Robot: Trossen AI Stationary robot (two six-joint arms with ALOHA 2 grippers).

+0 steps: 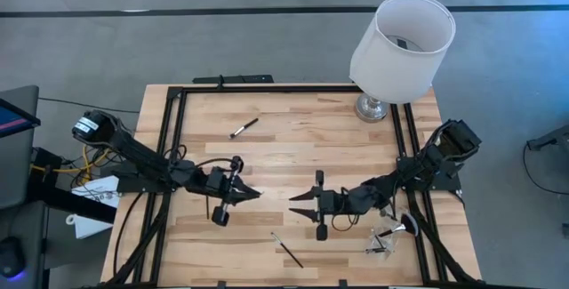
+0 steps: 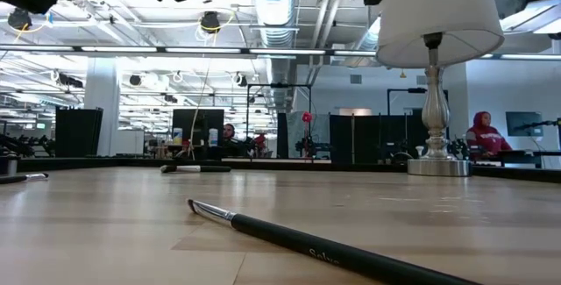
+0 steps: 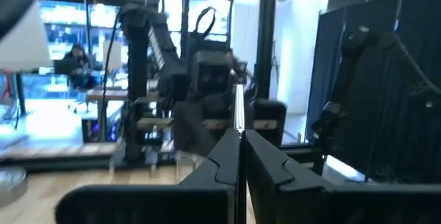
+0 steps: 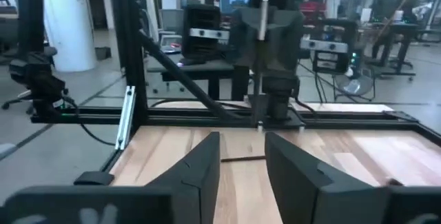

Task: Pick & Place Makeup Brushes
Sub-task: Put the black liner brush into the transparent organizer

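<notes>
I see the pale wooden plank worktop [image 1: 293, 156] with its black metal frame filling the middle of the high view. At its upper right corner stands a table lamp with a white drum shade [image 1: 404, 44] and a silver base.

The left arm reaches in from the left edge toward the centre; its left end effector [image 1: 256, 194] sits at mid-frame, fingers pressed together, and the left wrist view shows a thin silver-shafted makeup brush [image 3: 238, 110] standing up from between the closed fingers. The right arm comes in from the right edge, and its right end effector [image 1: 295, 204] faces the left one just beside it, tips near but apart. Its fingers [image 4: 203, 165] are spread with a clear gap and bare wood between them.

At the lower right of the high view, by the frame rail, stands a clear cup of makeup brushes [image 1: 387, 238], with one fluffy fan-headed brush [image 1: 411, 227] at its upper edge. A single slim black brush [image 1: 288, 250] lies at the bottom centre, tilted, and fills the foreground of the low view [image 2: 324, 250]. Another black brush with a pale tip [image 1: 244, 128] lies alone at upper centre-left, well apart from the rest.
</notes>
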